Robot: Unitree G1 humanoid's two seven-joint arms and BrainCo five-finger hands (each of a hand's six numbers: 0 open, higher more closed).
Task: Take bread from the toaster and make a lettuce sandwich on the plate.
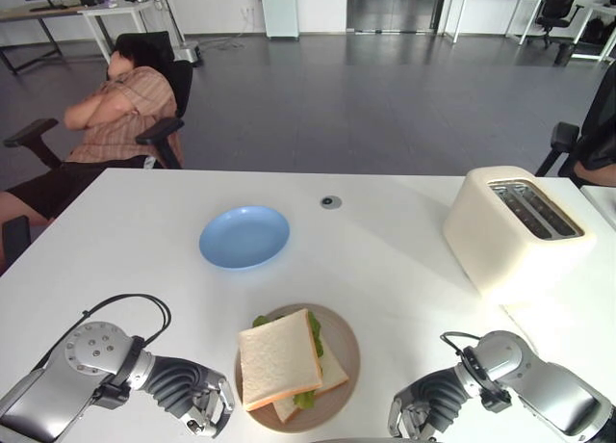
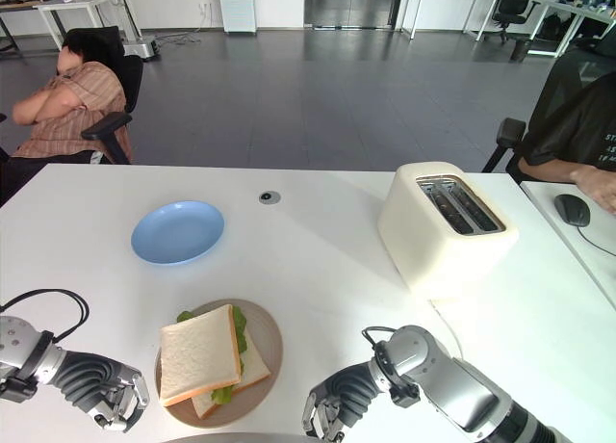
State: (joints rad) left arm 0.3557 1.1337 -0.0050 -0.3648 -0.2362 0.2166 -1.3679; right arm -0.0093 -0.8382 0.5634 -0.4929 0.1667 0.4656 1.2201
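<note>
Two hands and one sandwich: what you weigh first is how the sandwich lies between them.

1. Sandwich (image 1: 279, 358). It sits on the brown plate (image 1: 348, 339) at the near edge of the table, between your two hands. The top slice lies flat but skewed over the lower slice (image 1: 333, 374), whose corner shows on the right. Lettuce (image 1: 316, 335) peeks out at the far and near edges. The top slice is close to square, and its slightly longer run goes away from you, leaning a little left.
2. Left hand (image 1: 200, 404). The fingers are curled in with nothing in them. It is low, just beside the plate's left rim, with the sandwich to its right. It is the nearer of the two hands.
3. Right hand (image 1: 422, 410). It is likewise clenched and empty. It is near the plate's right rim, with a strip of bare table between, and the sandwich lies to its left.
4. Toaster (image 1: 515, 233). It stands at the far right, well apart from the plate. No bread stands out of its slots, as far as you can tell.
5. Blue plate (image 1: 244, 237). It is bare and lies beyond the brown one, a little to the left.
6. Surface. You work on a smooth white table (image 1: 395, 270) with a small round grommet (image 1: 331, 202) past the blue plate.
7. Room. Behind the table are a grey floor, desks and office chairs.

Judgement: the sandwich looks built. If the top slice needs squaring up, the nudge would fall most easily to your left hand.
</note>
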